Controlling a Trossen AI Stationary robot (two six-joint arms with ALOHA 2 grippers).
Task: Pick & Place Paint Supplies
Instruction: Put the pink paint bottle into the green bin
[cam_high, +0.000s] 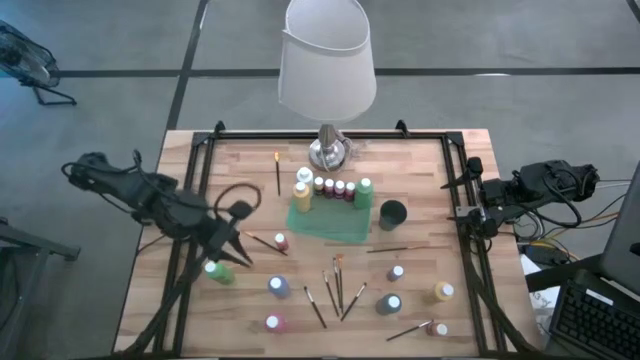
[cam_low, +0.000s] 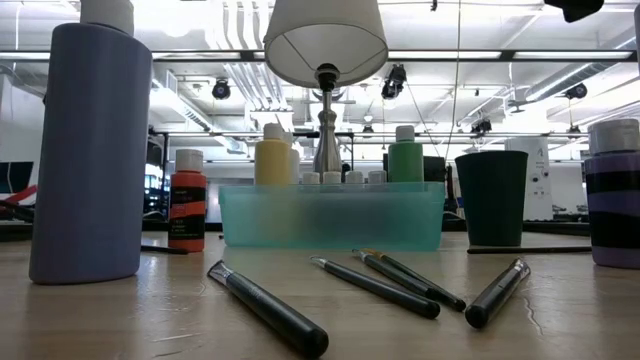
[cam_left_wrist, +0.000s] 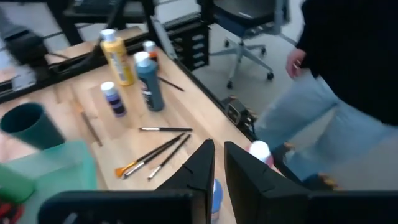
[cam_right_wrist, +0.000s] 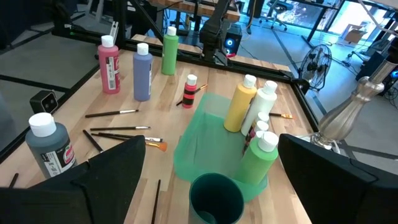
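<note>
Your left gripper hangs at eight o'clock on the table, jaws nearly closed on nothing visible, beside the green bottle; next, reopen and grasp the blue-purple bottle for the green tray.

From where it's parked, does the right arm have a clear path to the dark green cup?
Probably yes. The right claw hangs open at the table's right edge, and the dark green cup stands nearest it, beside the green tray, with only bare wood between them.
</note>
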